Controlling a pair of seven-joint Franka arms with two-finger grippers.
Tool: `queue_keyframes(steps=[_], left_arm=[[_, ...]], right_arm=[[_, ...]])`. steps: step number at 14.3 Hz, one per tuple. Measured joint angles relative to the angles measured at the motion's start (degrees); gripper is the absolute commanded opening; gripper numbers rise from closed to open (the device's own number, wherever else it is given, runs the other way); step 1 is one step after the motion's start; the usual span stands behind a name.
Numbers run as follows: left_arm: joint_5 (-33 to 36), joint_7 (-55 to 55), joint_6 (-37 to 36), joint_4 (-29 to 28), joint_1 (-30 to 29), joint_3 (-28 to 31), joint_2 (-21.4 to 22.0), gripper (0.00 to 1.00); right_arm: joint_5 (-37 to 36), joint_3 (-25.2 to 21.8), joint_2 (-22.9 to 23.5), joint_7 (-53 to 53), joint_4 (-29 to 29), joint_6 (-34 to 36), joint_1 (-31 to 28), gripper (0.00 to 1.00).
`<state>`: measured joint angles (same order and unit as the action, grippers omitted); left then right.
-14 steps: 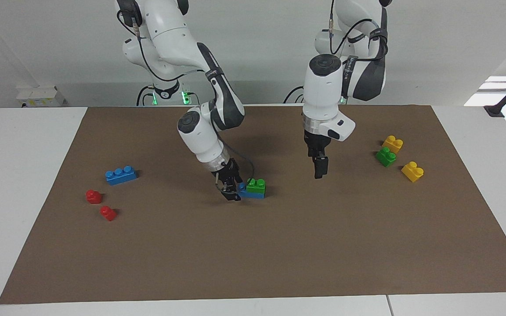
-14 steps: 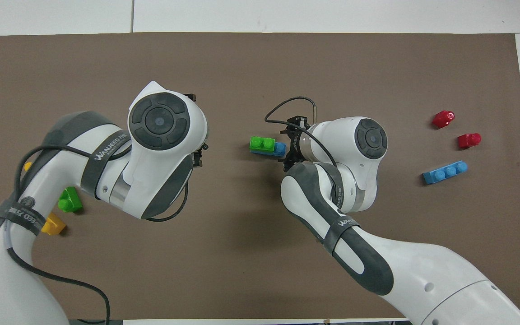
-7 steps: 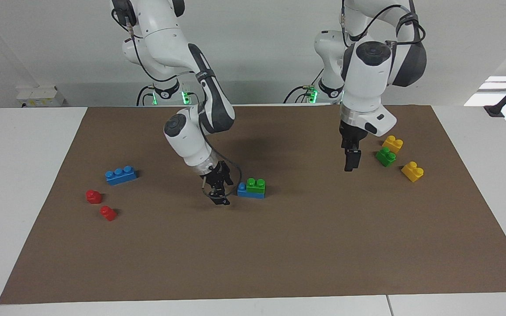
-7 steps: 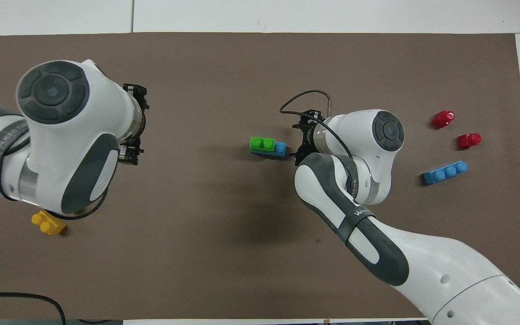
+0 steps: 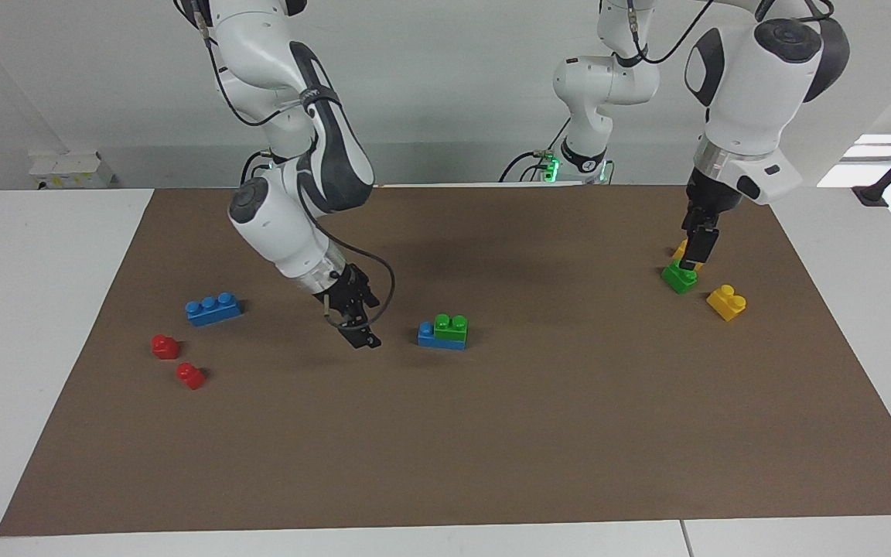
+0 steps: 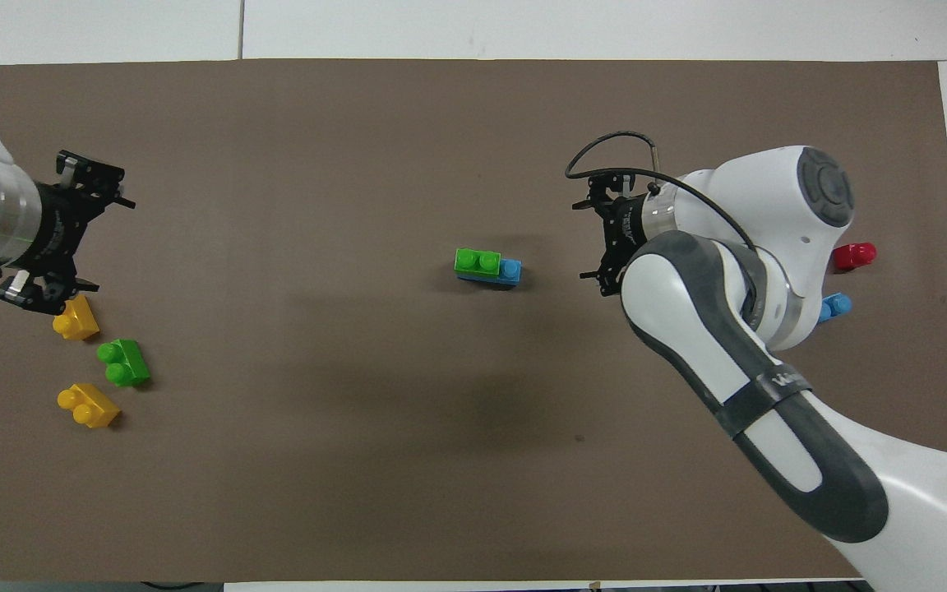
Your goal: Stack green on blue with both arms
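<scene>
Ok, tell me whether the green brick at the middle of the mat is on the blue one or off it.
On. The green brick sits on one end of the blue brick, leaving one blue stud bare, with neither gripper touching it.

Right gripper [image 5: 359, 334] low over the mat, wrist tilted, fingers apart; left gripper [image 5: 697, 251] pointing down at the left arm's end, wrist raised.

Glossy plastic green brick [image 5: 450, 326]; matt brown mat [image 5: 492, 433].
</scene>
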<state>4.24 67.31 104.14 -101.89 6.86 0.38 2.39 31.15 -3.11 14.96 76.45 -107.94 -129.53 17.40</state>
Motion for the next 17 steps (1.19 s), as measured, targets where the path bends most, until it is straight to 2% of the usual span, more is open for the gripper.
queue_keyframes(steps=[6, 10, 12, 17], left_arm=[[-0.8, -34.6, -4.4, 0.2, -5.5, 0.4, 1.9, 1.00], [-0.8, -56.6, -7.5, 1.0, -6.5, 0.4, 1.9, 1.00], [-0.8, -62.7, -8.6, 1.4, -6.5, 0.3, 1.9, 1.00], [-1.2, -66.0, -13.4, 2.6, -6.5, 0.0, 1.9, 1.00]], right_arm=[[-9.6, -0.3, -3.3, -11.6, 6.8, 14.2, -6.7, 1.00], [-13.5, -0.4, -6.3, -21.9, 8.4, 18.8, -9.8, 1.00], [-16.7, -0.4, -8.2, -26.7, 8.5, 20.8, -10.7, 1.00], [-21.4, -0.4, -12.9, -42.4, 8.6, 25.8, -12.5, 1.00]])
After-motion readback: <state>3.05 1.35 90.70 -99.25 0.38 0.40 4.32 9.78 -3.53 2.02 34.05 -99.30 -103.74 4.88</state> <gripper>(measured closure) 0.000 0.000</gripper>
